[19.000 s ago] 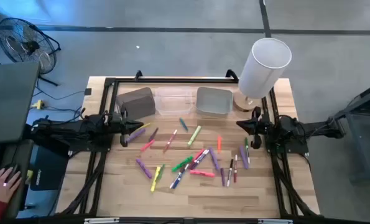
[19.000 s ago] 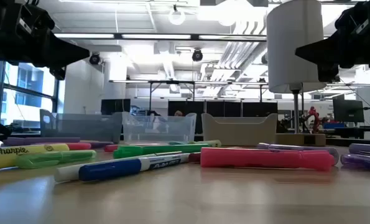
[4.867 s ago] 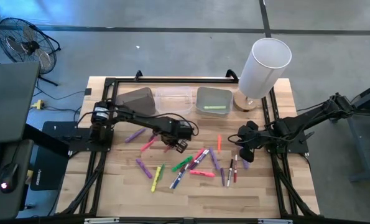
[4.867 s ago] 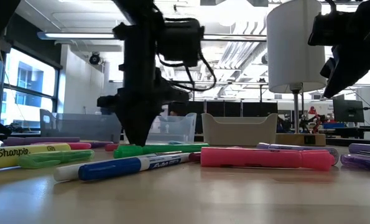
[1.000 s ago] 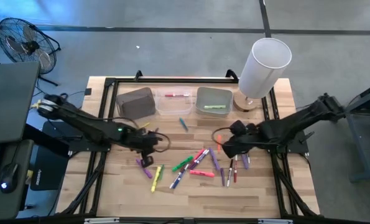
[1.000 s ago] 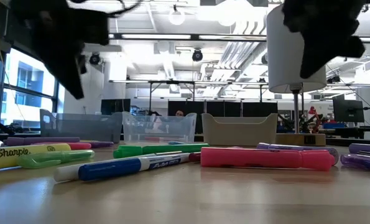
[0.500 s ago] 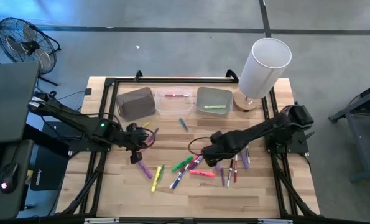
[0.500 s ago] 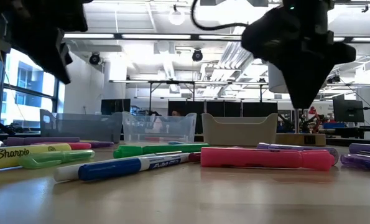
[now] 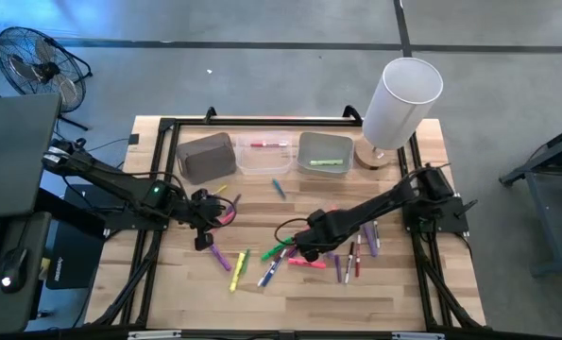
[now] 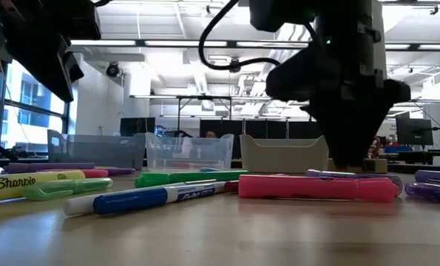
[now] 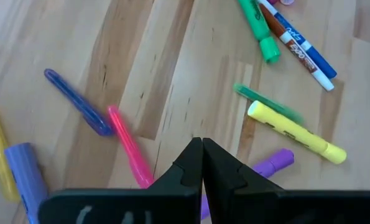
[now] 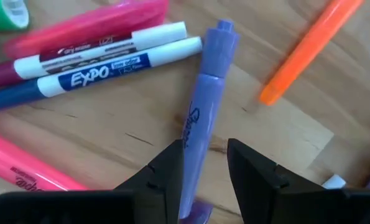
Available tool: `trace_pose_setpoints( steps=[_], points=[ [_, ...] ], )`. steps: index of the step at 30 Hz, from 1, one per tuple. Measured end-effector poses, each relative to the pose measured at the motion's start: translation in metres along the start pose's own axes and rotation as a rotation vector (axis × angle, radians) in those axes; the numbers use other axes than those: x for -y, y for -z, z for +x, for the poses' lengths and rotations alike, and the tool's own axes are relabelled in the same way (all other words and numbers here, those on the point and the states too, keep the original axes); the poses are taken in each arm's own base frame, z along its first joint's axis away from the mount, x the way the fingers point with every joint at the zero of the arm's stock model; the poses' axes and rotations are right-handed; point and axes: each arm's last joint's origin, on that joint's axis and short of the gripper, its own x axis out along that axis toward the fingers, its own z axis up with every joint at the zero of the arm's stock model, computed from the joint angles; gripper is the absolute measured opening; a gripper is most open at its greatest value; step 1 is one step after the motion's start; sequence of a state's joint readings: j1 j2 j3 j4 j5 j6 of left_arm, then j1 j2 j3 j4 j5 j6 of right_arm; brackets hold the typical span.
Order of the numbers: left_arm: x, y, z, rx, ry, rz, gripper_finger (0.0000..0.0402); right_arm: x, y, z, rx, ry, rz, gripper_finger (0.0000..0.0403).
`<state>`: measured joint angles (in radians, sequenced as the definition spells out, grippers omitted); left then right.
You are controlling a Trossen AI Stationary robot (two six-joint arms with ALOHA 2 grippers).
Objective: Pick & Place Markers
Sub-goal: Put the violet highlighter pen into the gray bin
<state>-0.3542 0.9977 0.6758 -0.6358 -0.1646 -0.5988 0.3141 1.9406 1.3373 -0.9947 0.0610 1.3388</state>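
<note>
A wooden table (image 9: 394, 293) stood under two dark robot arms, with coloured markers (image 9: 281, 250) scattered across its middle and three small bins along the far edge: a grey bin (image 9: 206, 156), a clear bin (image 9: 264, 154) holding a red marker (image 9: 269, 144), and a pale bin (image 9: 324, 154) holding a yellow-green highlighter (image 9: 327, 162). A white lamp (image 9: 400, 102) stood at the far right corner. The right gripper (image 12: 204, 168) was stretched low over the centre of the scatter, its fingers parted and straddling a purple Sharpie highlighter (image 12: 204, 124) that lay flat on the wood, beside two white-barrelled Expo markers (image 12: 97, 62), a pink highlighter (image 12: 85, 28) and an orange marker (image 12: 312, 46). Nothing was between its fingers yet. The left gripper (image 11: 202, 163) hovered over the left side of the scatter with its fingertips pressed together and empty, above a pink marker (image 11: 130, 149), a translucent purple pen (image 11: 79, 102) and a yellow highlighter (image 11: 296, 132). The markers looked light, rigid and smooth-barrelled, likely to roll or slip if pinched near an end. A hold across the middle of the purple barrel, squarely side to side, seemed the safest place.
</note>
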Motion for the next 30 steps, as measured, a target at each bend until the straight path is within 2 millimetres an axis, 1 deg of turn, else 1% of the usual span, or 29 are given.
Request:
trace_pose_setpoints(
  steps=[6, 8, 11, 16, 18, 20, 22, 26, 30],
  points=[
    [0.000, 0.000, 0.000, 0.004, 0.003, -0.001, 0.0000, -0.005, 0.000, 0.015, -0.016, 0.023, -0.039, 0.0111],
    [0.000, 0.000, 0.000, 0.004, 0.003, -0.001, 0.0000, -0.007, 0.000, 0.022, -0.022, 0.036, -0.041, 0.0106],
    [0.000, 0.000, 0.000, 0.003, 0.004, -0.001, 0.0000, -0.011, 0.000, 0.028, -0.030, 0.023, -0.041, 0.0094],
    [0.000, 0.000, 0.000, 0.001, 0.008, -0.001, 0.0000, -0.013, 0.000, 0.029, -0.035, 0.004, -0.040, 0.0055],
    [0.000, 0.000, 0.000, 0.001, 0.008, -0.001, 0.0000, -0.012, 0.000, 0.026, -0.034, 0.000, -0.040, 0.0053],
    [0.000, 0.000, 0.000, 0.001, 0.008, -0.006, 0.0000, -0.009, 0.000, 0.019, -0.023, -0.004, -0.044, 0.0053],
    [0.000, 0.000, 0.000, 0.001, 0.008, -0.024, 0.0000, -0.005, 0.000, 0.008, -0.003, -0.024, -0.051, 0.0053],
    [0.001, -0.001, 0.000, 0.002, 0.009, -0.043, 0.0000, 0.007, -0.005, -0.031, 0.069, -0.103, -0.071, 0.0053],
    [0.001, -0.001, 0.002, 0.002, 0.004, -0.043, 0.0000, 0.027, -0.019, -0.065, 0.168, -0.166, -0.091, 0.0053]
  ],
)
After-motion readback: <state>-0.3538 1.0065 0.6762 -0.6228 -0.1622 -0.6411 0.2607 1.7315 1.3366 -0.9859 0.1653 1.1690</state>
